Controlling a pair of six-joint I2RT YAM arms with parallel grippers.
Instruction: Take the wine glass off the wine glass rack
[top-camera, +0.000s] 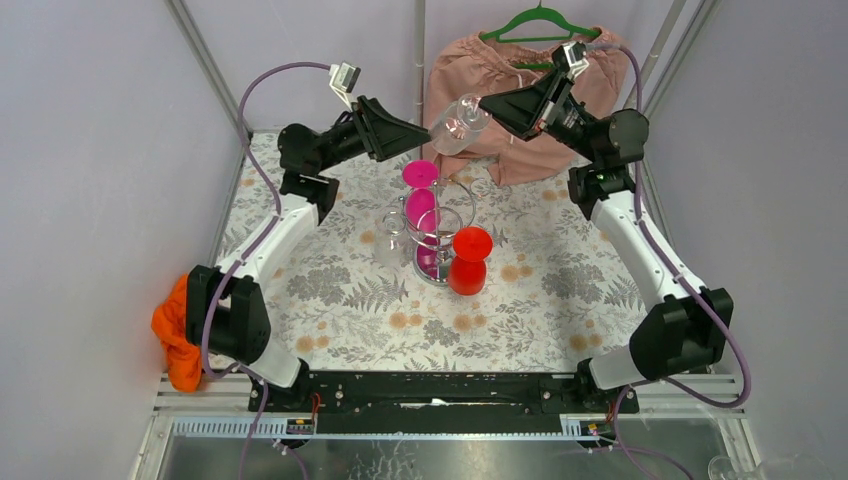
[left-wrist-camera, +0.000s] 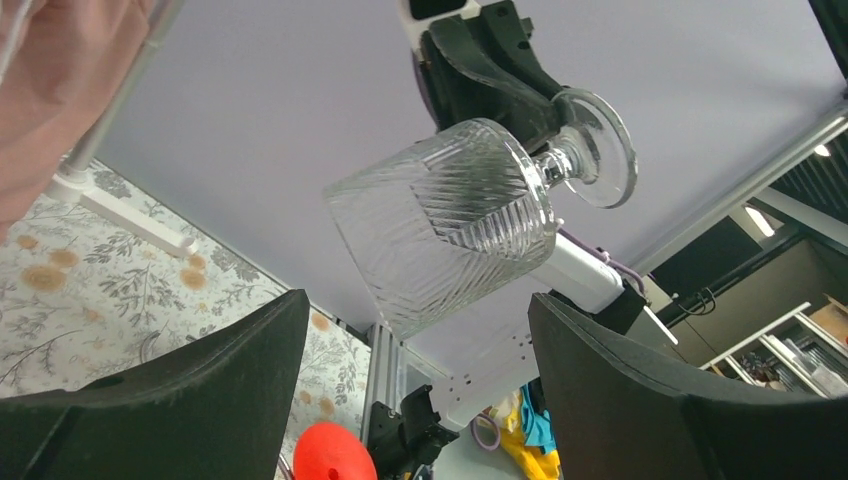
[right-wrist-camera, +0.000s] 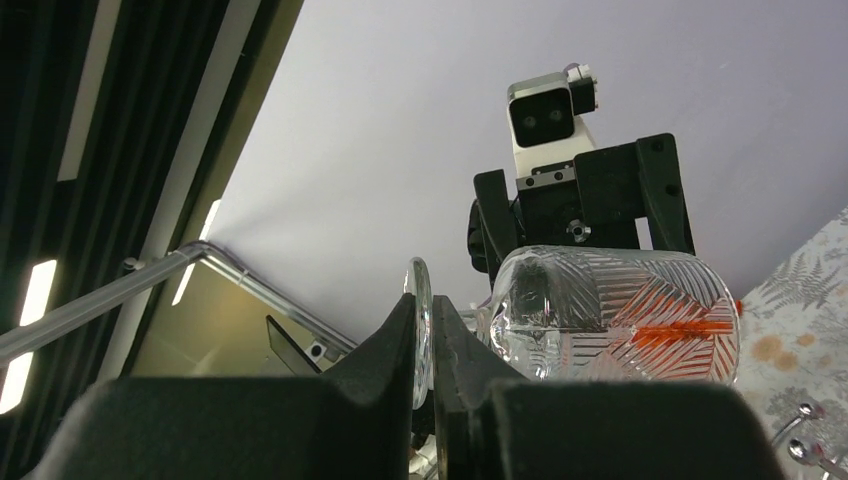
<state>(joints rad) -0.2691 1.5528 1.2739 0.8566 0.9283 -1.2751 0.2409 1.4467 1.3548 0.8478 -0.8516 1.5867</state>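
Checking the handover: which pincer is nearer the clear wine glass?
Right. The right pincer grips the wine glass by its foot; the left pincer hangs open just short of its bowl, not touching.
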